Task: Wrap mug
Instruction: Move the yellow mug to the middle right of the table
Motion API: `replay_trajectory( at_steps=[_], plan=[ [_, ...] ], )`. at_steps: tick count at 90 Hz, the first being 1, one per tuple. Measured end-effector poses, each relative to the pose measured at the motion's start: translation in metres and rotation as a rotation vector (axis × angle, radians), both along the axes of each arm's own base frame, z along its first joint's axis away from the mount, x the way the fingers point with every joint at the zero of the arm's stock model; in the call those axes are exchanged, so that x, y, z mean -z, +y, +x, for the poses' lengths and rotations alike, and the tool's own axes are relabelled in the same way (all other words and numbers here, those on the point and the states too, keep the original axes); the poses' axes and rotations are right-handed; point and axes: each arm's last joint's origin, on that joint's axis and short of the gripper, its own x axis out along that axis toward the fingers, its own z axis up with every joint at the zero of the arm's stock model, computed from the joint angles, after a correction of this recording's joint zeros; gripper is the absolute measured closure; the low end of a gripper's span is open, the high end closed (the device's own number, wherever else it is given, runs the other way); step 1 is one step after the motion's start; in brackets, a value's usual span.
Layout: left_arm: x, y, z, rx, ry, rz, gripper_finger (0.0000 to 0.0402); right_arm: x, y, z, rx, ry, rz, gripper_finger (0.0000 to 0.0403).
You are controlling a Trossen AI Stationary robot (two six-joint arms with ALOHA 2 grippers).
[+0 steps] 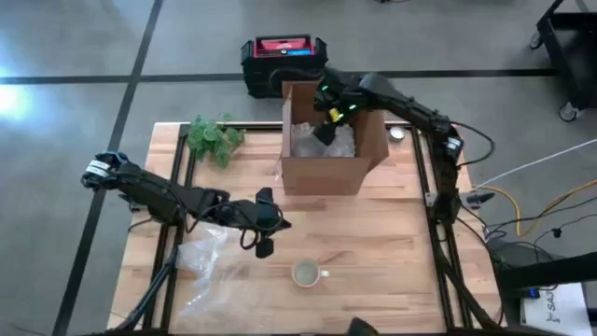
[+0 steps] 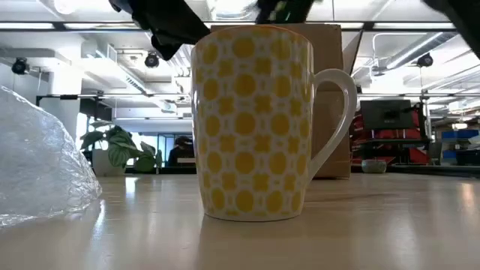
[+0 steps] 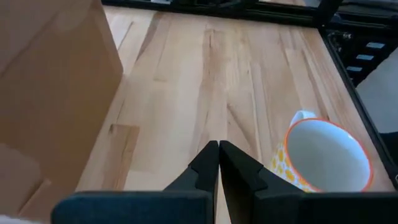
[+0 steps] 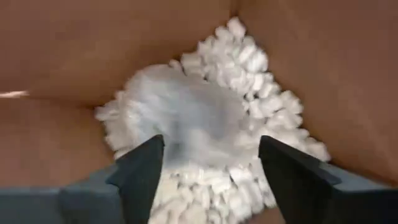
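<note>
A white mug with yellow dots [image 1: 306, 273] [image 2: 251, 120] [image 3: 323, 155] stands upright on its base near the table's front edge, handle toward the right. A sheet of clear bubble wrap [image 1: 219, 266] [image 2: 37, 165] lies on the table to its left. My left gripper [image 1: 283, 224] [image 3: 219, 144] hovers shut over bare wood, just beyond the mug on its far-left side, touching nothing. My right gripper [image 1: 324, 133] [image 4: 211, 149] is open and reaches down into the cardboard box [image 1: 331, 140], above a white bundle [image 4: 186, 118] that lies among packing peanuts [image 4: 249, 56].
The open cardboard box [image 2: 330, 97] stands at the table's far middle. A green plant [image 1: 215, 138] sits at the far left, and a small round thing [image 1: 398, 133] lies right of the box. A black and red case [image 1: 283, 58] sits on the floor behind the table.
</note>
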Motion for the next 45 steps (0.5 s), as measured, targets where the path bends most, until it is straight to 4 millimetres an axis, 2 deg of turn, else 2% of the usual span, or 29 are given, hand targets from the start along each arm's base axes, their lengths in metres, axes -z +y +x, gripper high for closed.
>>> replay_trajectory(
  at_steps=[14, 25, 35, 45],
  plan=[
    [0.005, 0.002, -0.006, -0.002, 0.079, 0.019, 0.0402, -0.054, 0.044, -0.031, -0.092, -0.128, -0.059, 0.0113],
    [0.011, 0.002, -0.014, 0.016, 0.189, -0.025, 0.0402, -0.078, 0.090, -0.053, -0.214, -0.196, -0.085, 0.0108],
    [0.019, 0.001, -0.023, 0.056, 0.325, -0.115, 0.0402, -0.076, 0.135, -0.063, -0.349, -0.196, -0.066, 0.0112],
    [0.026, -0.001, -0.033, 0.021, 0.449, -0.143, 0.0402, -0.056, 0.181, -0.063, -0.473, -0.183, -0.029, 0.0122]
  ],
)
